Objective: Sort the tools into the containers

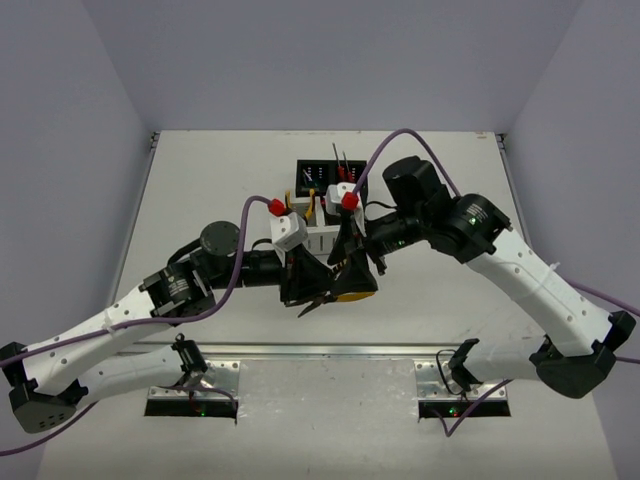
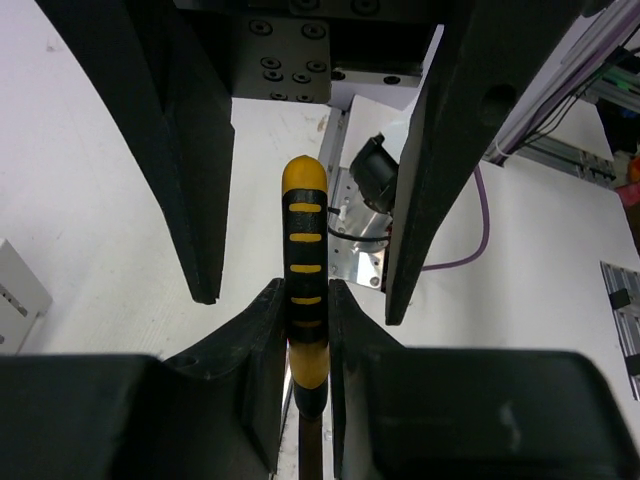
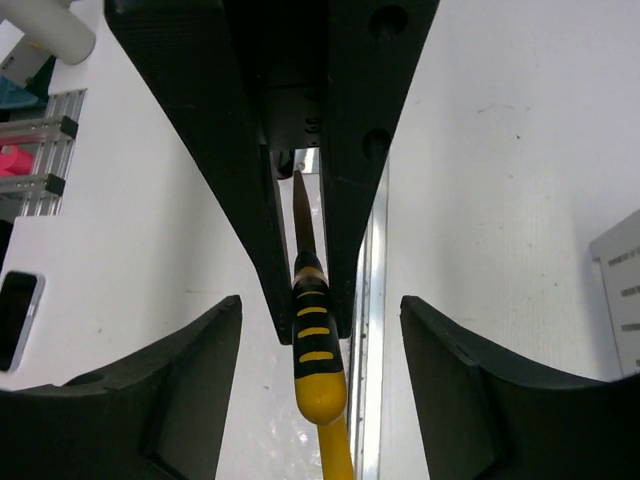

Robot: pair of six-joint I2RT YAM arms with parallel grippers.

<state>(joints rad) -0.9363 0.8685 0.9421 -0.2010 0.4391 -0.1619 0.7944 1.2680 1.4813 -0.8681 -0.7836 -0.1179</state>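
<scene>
Left gripper (image 2: pixel 305 310) clamped tight on one yellow-and-black handle of the pliers (image 2: pixel 303 225), pads biting partway along it, rounded end poking out towards the right arm; right gripper (image 3: pixel 320 300) wide open, fingers either side of that handle, clear of it; so the pliers hang off my left alone, in the air over the middle of the table (image 1: pixel 200 180), between its near edge and the boxes; black box (image 1: pixel 299 165) sits toward the far edge, white box (image 1: pixel 322 240) just on its near side, mostly hidden by my wrists. Judgement: handover; back the right straight off along the handle axis, no sideways sweep; grip is on one handle only, so expect the tool to swing; move left wrist slow and level; which compartment takes pliers I can't tell from here.
</scene>
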